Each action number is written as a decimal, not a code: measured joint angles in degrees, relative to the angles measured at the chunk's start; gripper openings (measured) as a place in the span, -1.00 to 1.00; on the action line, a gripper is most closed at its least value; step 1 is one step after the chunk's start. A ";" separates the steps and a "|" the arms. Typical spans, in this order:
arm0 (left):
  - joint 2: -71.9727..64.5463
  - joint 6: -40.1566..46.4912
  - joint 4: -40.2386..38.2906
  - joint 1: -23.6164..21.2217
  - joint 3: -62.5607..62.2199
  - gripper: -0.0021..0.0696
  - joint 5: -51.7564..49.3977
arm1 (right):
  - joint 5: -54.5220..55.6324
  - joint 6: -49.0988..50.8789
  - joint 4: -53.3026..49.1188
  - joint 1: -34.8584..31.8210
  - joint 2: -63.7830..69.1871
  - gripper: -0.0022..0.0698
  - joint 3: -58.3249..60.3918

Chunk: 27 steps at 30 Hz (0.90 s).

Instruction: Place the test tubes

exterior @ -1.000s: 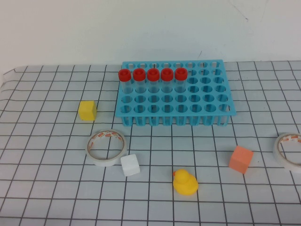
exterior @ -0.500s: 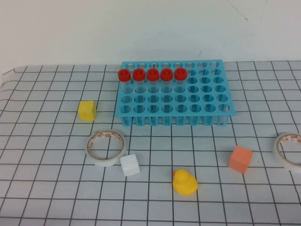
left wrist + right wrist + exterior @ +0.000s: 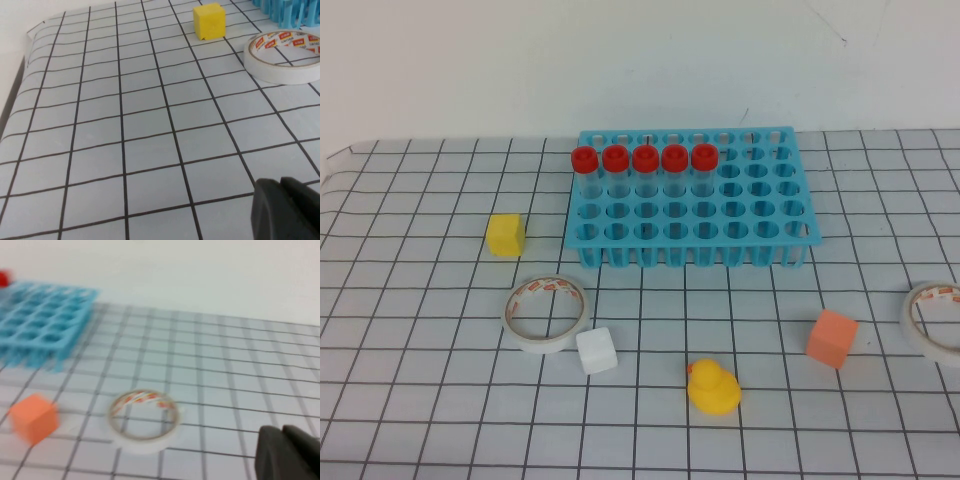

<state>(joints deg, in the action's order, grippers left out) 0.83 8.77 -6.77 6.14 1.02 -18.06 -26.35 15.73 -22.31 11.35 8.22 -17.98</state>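
- Test tubes [image 3: 646,170]: five with red caps, upright in one row of the blue rack [image 3: 772,218], taking the left part of that row. The rack sits at the far middle of the surface [image 3: 420,420].
- No loose tube shows anywhere on the surface, so I judge the placing done (or all but done).
- Left end effector [image 3: 281,186]: fingers pressed together, holding nothing. It is outside the high view, low over bare grid on the left side, with a yellow cube [image 3: 209,20] and a tape roll [image 3: 270,72] ahead of it.
- Right end effector [image 3: 281,432]: also closed and empty, outside the high view on the right side. The second tape roll [image 3: 142,445] is just ahead of it, and an orange cube [image 3: 33,417] and the rack lie beyond.
- Step in hand, as I read it: both arms parked clear of the rack. To do that well, keep them low and outboard, with nothing over the caps.
- If another tube turns up: come in from above, hold it vertical, centre it on the free hole beside the last cap, and release only once it is seated.
- Clutter to route around: duck [image 3: 712,387], white cube [image 3: 596,351], both tape rolls.
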 joint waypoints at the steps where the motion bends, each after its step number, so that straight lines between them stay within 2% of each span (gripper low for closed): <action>1: 0.00 0.00 0.00 0.00 0.00 -0.95 0.00 | 0.25 0.52 0.00 -1.66 -0.10 -0.94 0.00; 4: 0.00 0.00 0.00 0.00 0.00 -0.95 0.00 | 0.69 1.41 0.00 -4.03 -0.23 -0.94 0.00; 10: 0.00 0.00 0.00 0.00 0.00 -0.95 0.00 | 1.29 1.42 0.00 -4.25 -0.23 -0.94 0.09; 13: 0.00 0.00 0.00 0.00 0.00 -0.95 0.00 | 1.39 0.92 -3.13 -4.25 -0.23 -0.94 0.65; 16: 0.00 0.00 0.00 0.00 0.00 -0.95 0.00 | 1.39 -3.32 -4.31 -5.13 -0.23 -0.94 0.65; 22: 0.00 0.00 -0.09 0.00 0.00 -0.95 0.00 | 1.39 -21.08 7.32 -9.56 -1.10 -0.94 0.89; 27: 0.00 0.00 -0.09 0.00 0.00 -0.95 0.00 | 1.60 -21.69 9.26 -10.87 -4.31 -0.94 6.05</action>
<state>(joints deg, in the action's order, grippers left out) 0.83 8.77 -6.86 6.14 1.02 -18.06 -24.75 -5.95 -13.05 0.48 3.91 -11.93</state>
